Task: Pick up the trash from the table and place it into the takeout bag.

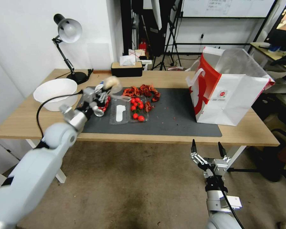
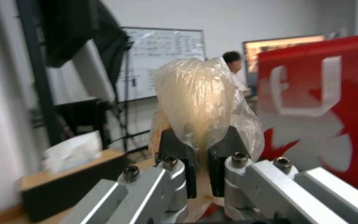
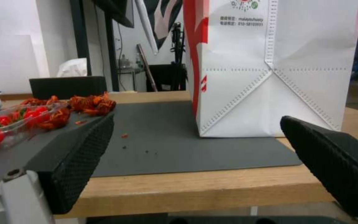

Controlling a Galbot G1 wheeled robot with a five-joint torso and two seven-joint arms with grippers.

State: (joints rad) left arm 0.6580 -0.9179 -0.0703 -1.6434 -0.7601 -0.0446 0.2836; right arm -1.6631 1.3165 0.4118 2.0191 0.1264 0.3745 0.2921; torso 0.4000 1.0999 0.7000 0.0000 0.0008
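Observation:
My left gripper (image 1: 107,89) is raised over the left end of the dark mat (image 1: 174,111), shut on a plastic-wrapped beige lump (image 1: 112,83). In the left wrist view the lump (image 2: 195,99) stands up between the two black fingers (image 2: 178,152), with the takeout bag's red panel (image 2: 324,109) to the right of it. A crushed red can (image 1: 102,107) lies on the mat under that gripper. A pale bowl (image 1: 55,93) sits on the table (image 1: 28,117) at the left. The white and red takeout bag (image 1: 228,92) stands open at the right. My right gripper (image 1: 208,147) hangs open in front of the table's front edge, facing the bag (image 3: 270,62).
A clear tray of tomatoes (image 1: 130,109) and red shells (image 1: 143,91) lie mid-mat. A desk lamp (image 1: 68,31) and a black tissue box (image 1: 127,68) stand at the back edge. Bare mat lies between the food and the bag.

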